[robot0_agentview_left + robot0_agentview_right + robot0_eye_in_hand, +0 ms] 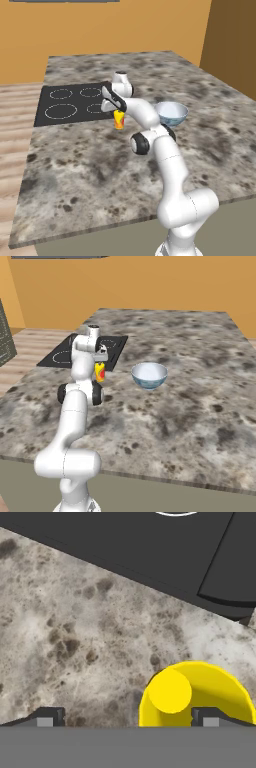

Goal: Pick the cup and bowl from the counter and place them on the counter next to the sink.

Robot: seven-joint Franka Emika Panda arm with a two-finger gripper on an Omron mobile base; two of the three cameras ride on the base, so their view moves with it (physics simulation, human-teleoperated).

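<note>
In the left base view, the cup [118, 120] stood on the table [90, 165] just in front of the stovetop [70, 102], under the gripper [111, 106], with the bowl [171, 113] apart to its right. The right base view showed the same arrangement. In the hand view, the fingers [46, 718] were spread wide and held nothing, one fingertip overlapping the cup's rim.

I'm working in a kitchen: a speckled granite-look counter [100, 170] carries a black stovetop [70, 102] with white ring burners, orange walls [100, 30] rise behind that stovetop, and wood flooring [12, 130] lies left of it.
</note>
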